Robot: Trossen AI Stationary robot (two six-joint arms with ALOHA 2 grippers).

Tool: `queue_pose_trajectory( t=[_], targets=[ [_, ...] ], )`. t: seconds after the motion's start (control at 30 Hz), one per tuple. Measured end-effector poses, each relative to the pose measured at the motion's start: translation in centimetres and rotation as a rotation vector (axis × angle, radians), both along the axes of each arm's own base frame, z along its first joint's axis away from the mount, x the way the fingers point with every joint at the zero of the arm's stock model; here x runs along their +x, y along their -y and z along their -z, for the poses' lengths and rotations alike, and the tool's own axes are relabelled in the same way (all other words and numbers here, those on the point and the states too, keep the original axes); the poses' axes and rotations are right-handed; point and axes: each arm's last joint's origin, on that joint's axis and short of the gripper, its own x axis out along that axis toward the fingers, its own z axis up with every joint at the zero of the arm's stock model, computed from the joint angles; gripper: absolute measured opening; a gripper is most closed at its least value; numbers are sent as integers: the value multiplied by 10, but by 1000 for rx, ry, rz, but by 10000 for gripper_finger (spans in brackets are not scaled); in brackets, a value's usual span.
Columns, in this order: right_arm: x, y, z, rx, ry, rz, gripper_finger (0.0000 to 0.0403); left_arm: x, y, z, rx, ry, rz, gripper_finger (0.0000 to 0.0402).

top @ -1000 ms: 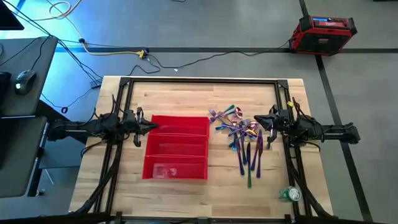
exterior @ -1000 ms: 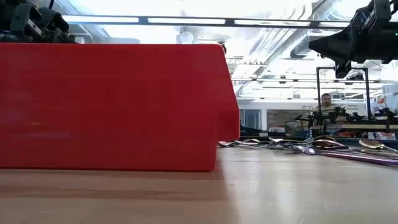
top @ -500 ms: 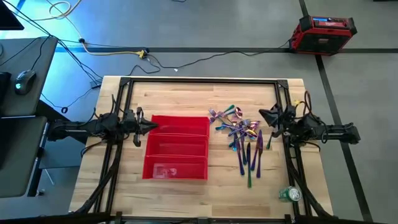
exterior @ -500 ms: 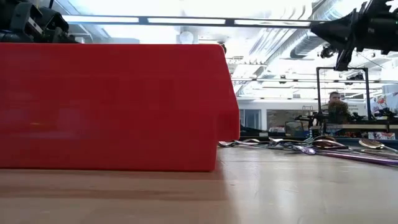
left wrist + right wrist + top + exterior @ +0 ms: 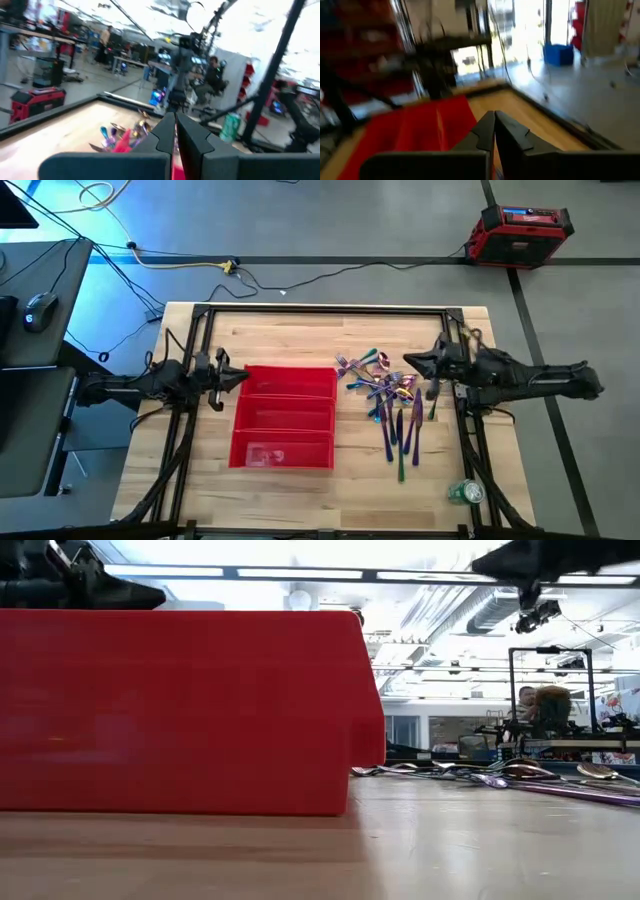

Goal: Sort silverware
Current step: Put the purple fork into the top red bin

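The silverware (image 5: 388, 398) lies heaped on the table beside the red tray (image 5: 284, 430), unsorted; the right gripper (image 5: 408, 361), closed and empty, hovers at the heap, the left gripper (image 5: 243, 376) likewise closed, so opening precedes any pick.

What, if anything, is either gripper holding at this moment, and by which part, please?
Nothing is held. The left gripper and the right gripper are both shut and empty; the silverware lies on the table.
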Motion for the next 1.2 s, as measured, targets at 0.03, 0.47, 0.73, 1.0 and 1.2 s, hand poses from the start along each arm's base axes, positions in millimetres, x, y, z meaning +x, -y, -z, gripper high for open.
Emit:
queue_pose_trajectory(
  t=[0.03,0.47,0.73,1.0,1.2],
  targets=[
    [8,1,-3,-2,-80,4,1,0,-1,-1,-4,9,-18,0],
    [82,6,23,360,-891,-95,144,-1,-3,-3,-209,72,-52,0],
    [95,0,68,617,-958,111,206,-3,-7,-2,-196,74,-208,0],
    [115,9,108,699,-945,290,207,0,-7,1,-217,45,-213,0],
    [135,6,134,640,-1032,362,186,4,-7,4,-214,1,-219,0]
  ],
)
